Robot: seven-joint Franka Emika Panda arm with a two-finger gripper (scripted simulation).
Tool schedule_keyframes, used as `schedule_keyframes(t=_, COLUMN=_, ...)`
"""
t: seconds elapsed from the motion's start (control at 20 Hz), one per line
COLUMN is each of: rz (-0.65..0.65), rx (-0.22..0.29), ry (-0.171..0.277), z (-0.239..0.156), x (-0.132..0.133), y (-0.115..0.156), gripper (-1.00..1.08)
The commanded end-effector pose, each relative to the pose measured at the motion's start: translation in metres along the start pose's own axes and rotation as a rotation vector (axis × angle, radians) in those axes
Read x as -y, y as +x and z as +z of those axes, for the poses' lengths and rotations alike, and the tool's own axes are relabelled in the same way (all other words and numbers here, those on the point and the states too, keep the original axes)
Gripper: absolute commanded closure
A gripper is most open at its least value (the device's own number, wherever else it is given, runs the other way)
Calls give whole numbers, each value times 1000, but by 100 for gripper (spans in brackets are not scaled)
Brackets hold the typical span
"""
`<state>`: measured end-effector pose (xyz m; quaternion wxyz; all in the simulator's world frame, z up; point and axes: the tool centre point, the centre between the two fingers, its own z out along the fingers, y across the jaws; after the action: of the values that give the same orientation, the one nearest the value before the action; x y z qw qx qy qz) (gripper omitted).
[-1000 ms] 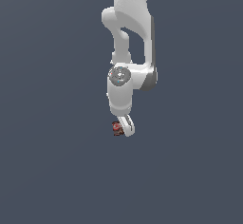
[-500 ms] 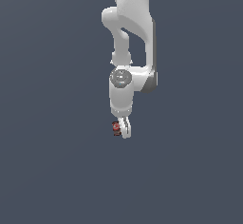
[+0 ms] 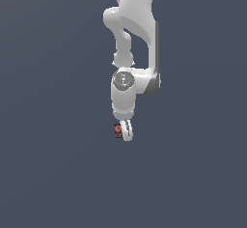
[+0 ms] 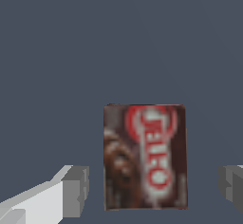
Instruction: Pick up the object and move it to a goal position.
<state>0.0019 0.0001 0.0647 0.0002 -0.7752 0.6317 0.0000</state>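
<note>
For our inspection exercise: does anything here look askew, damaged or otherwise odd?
Nothing stands out. The box looks intact and sits squarely between the open gripper fingers, with a gap on each side.

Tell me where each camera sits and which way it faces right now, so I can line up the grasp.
Exterior view: off the arm, facing the white arm hanging from the frame's top; its gripper is beside the small box; exact placement unclear.
Wrist view: on the wrist, looking past both grey fingertips at the box, which sits between them, untouched.
Shared: box and gripper.
</note>
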Motion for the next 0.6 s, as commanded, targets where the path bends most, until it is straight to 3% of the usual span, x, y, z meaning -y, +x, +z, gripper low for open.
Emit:
schedule_keyframes(t=0.0, rz=0, rx=0, ry=-1, z=5, x=0, y=0, gripper=-92)
schedule_keyframes(t=0.55, rz=5, rx=0, ry=-1, z=48, x=-1, y=0, gripper=-92)
